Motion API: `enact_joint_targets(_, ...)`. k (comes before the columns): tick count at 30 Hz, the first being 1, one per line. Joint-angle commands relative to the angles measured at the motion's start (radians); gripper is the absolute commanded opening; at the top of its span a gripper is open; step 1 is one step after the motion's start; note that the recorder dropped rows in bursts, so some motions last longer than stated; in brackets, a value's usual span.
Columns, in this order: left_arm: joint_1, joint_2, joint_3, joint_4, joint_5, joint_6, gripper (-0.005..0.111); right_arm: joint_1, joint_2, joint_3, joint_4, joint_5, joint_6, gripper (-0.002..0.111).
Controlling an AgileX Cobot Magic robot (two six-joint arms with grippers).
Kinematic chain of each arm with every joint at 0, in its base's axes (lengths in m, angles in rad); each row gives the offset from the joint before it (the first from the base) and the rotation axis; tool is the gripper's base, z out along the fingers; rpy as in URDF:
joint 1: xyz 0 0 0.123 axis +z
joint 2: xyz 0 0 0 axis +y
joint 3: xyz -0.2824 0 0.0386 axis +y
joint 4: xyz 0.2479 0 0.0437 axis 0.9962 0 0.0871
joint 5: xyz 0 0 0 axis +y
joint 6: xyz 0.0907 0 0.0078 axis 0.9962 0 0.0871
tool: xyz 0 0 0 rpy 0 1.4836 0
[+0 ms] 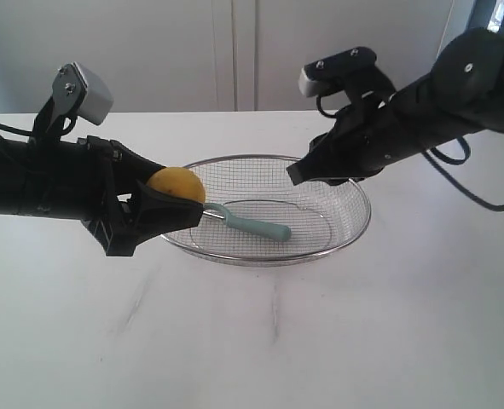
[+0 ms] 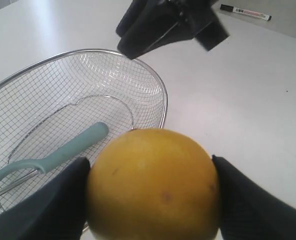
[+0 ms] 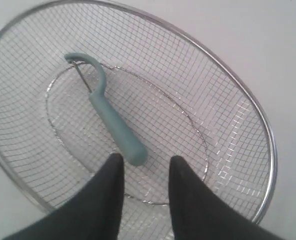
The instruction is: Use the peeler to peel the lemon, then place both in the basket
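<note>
Your left gripper (image 1: 170, 194) pinches the small round yellow lemon (image 2: 153, 185) over the left rim of the wide silver wire-mesh basket (image 1: 269, 261), near the white counter's (image 1: 252, 349) far edge, likely ready to drop it in. The teal-handled, metal-bladed peeler (image 3: 115, 125) lies inside. Your right gripper (image 3: 145, 162) hovers above the handle, jaws spread and empty. Pale panels (image 1: 234, 51) stand behind.

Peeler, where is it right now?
The peeler lies flat inside the basket, in the middle of the exterior view. The lemon in the left gripper is just left of its blade end, and the open right gripper hangs over its handle.
</note>
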Motion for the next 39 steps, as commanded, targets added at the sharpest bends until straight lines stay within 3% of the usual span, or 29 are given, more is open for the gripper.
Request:
enact_joint_targets(1, -0.002, -0.003, 0.001, -0.035, 0.031, -0.001, 0.0, -0.001, -0.123, -0.004, -0.012, 0.103, 0.1, 0.009)
enact_joint_targets(2, -0.002, -0.003, 0.001, -0.035, 0.031, -0.001, 0.0, -0.001, -0.153, -0.004, -0.025, 0.12, 0.102, 0.001)
enact_joint_targets(3, -0.002, -0.003, 0.001, -0.035, 0.031, -0.001, 0.0, -0.001, -0.183, -0.004, -0.037, 0.131, 0.112, 0.0)
enact_joint_targets(13, -0.002, -0.003, 0.001, -0.035, 0.031, -0.001, 0.0, -0.001, -0.444, -0.002, -0.131, 0.156, 0.137, 0.0)
enact_joint_targets(21, -0.002, -0.003, 0.001, -0.035, 0.031, -0.001, 0.0, -0.001, -0.485, 0.006, -0.135, 0.161, 0.139, 0.0)
enact_joint_targets(25, -0.002, -0.003, -0.009, -0.042, -0.051, -0.029, 0.0, -0.001, -0.485, 0.006, -0.137, 0.161, 0.139, 0.0)
enact_joint_targets(27, -0.002, -0.003, -0.041, -0.019, -0.129, -0.119, 0.0, -0.001, -0.485, 0.006, -0.14, 0.161, 0.139, 0.0)
enact_joint_targets(32, -0.002, 0.033, -0.179, 0.232, -0.203, -0.439, 0.0, -0.001, -0.485, 0.006, -0.14, 0.161, 0.139, 0.0)
enact_joint_targets(39, -0.002, 0.207, -0.457, 0.792, 0.005, -0.998, 0.0, -0.001, -0.485, 0.006, -0.231, 0.161, 0.198, 0.0)
